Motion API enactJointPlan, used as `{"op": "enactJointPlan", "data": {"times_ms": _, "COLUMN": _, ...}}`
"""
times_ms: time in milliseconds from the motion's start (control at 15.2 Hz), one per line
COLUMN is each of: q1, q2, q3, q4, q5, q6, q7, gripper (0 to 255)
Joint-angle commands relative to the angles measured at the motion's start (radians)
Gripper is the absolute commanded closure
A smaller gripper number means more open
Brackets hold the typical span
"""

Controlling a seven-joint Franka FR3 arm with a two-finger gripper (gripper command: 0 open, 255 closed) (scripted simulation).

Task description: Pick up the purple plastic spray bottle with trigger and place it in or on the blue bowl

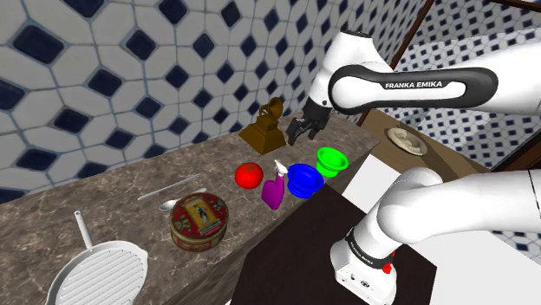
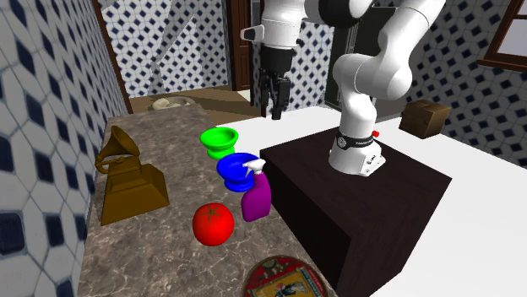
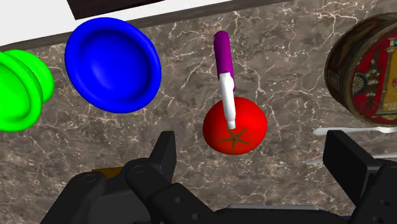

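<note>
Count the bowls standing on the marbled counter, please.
2. The blue bowl stands beside the purple spray bottle; the green bowl stands next to it, away from the bottle. None seems hidden.

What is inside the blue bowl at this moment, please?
Nothing: the wrist view looks into the blue bowl, and its inside is bare. In the second exterior view, the white trigger head of the purple spray bottle covers part of the rim.

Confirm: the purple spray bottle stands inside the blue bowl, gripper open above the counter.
Wrong. The wrist view shows the purple spray bottle on the counter beside the blue bowl, not inside it. The gripper is open above the counter.
</note>
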Motion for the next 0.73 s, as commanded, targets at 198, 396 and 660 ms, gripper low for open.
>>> {"op": "enactJointPlan", "data": {"times_ms": 198, "q1": -0.011, "q2": 0.147, "q3": 0.006, "q4": -0.082, "q5": -0.017, "q6": 0.243, "q7": 0.015, "gripper": 0}}
{"op": "enactJointPlan", "data": {"times_ms": 396, "q1": -0.026, "q2": 0.266, "q3": 0.01, "q4": -0.111, "q5": -0.035, "q6": 0.396, "q7": 0.025, "gripper": 0}}
{"op": "enactJointPlan", "data": {"times_ms": 660, "q1": -0.048, "q2": 0.407, "q3": 0.019, "q4": -0.121, "q5": -0.064, "q6": 0.553, "q7": 0.044, "gripper": 0}}
